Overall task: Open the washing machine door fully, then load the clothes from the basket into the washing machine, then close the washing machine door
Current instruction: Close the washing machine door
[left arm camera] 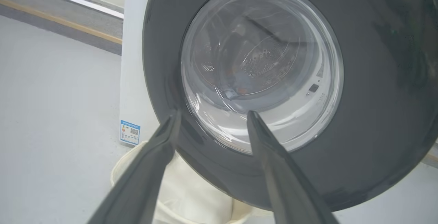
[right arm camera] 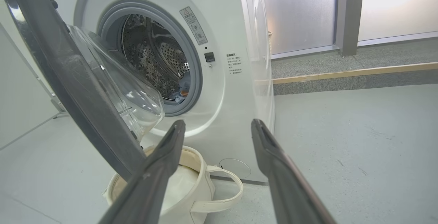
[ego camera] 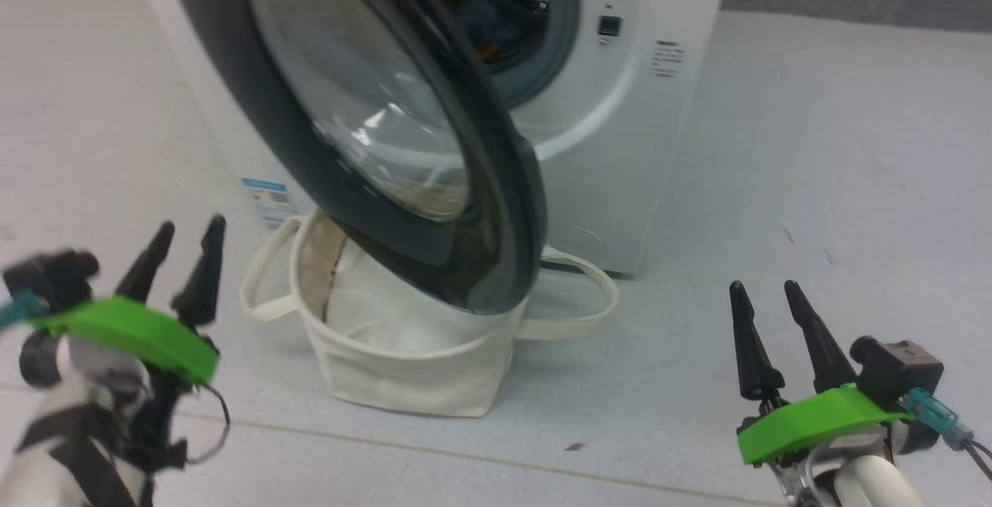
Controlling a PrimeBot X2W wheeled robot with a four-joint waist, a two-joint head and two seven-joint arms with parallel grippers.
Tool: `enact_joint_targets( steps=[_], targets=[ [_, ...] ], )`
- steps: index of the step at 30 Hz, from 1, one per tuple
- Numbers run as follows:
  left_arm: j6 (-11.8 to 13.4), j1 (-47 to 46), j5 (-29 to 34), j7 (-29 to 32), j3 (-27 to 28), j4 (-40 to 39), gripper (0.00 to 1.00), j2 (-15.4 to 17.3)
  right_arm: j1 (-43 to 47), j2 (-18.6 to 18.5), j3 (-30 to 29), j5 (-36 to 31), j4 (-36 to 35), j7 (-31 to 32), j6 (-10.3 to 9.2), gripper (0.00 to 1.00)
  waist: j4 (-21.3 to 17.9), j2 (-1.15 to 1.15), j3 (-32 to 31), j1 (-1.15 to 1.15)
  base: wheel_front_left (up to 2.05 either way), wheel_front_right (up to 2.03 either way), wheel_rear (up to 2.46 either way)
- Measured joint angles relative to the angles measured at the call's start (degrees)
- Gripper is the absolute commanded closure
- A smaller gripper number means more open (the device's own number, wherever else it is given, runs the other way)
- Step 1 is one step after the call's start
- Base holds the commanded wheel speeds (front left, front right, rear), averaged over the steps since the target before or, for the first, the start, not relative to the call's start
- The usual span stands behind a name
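**A:** Where's the door (ego camera: 372, 127)?

**B:** It's swung partway out from the washer (ego camera: 620, 143), neither shut nor wide open. Its black rim hangs over the basket (ego camera: 403, 367). I can't tell whether the two touch.

**A:** And the basket?

**B:** It's on the floor (ego camera: 775, 181), just in front of the washer and below the drum (right arm camera: 154, 56). There's white fabric (ego camera: 387, 321) inside it.

**A:** The clothes?

**B:** A bit of blue cloth with an orange spot (right arm camera: 180, 94) lies at the bottom of the drum, against the grey ring.

**A:** Left gripper (ego camera: 192, 228)?

**B:** It's low on the left, well apart from the basket. The fingers are spread with nothing between them. In its wrist view they point at the door's glass, with a blue sticker (left arm camera: 130, 132) on the washer's lower corner off to the side.

**A:** Right gripper (ego camera: 763, 290)?

**B:** It's low on the right over bare floor, well clear of the washer. The fingers are parted and empty too. Its wrist view looks past the door's edge into the drum.
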Motion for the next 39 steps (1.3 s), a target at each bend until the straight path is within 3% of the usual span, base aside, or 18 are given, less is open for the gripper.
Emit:
enact_joint_targets(
  steps=[5, 9, 17, 28, 39],
  targets=[
    [-0.01, 3.12, 7.95, -12.91, -5.88, 3.32, 0.0, 0.78, 0.19, -0.51, -0.26, 0.08, 0.4, 0.01, 0.0, 0.0, 3.03, 0.0, -1.7, 0.0, 0.0, 0.0, 0.0],
    [-0.01, 3.99, 11.24, -16.83, -7.99, 5.79, 0.0, 0.93, 1.03, -1.34, -1.23, 0.09, 0.34, 0.0, 0.0, 0.0, 4.78, 0.0, -2.98, 0.0, 0.0, 0.0, 0.0],
    [0.13, 5.94, 16.48, -17.63, -4.61, 3.78, 0.0, -0.1, 2.4, -1.83, -1.46, 0.58, 0.13, 0.01, 0.0, 0.0, 4.96, 0.0, -3.79, 0.0, 0.0, 0.0, 0.0],
    [0.04, 9.03, 18.07, -17.63, -0.15, 2.35, 0.0, -1.07, 2.47, -1.82, -2.43, 0.58, 0.08, 0.0, 0.0, 0.0, 3.47, 0.0, -3.66, 0.0, 0.0, 0.0, 0.0],
    [-0.01, 9.02, 18.76, -17.63, 0.57, 2.37, 0.0, -1.78, 2.51, -1.77, -2.83, 0.57, -0.23, 0.0, 0.0, 0.0, 3.32, 0.0, -3.27, 0.01, 0.0, 0.0, 0.0]
  ],
)
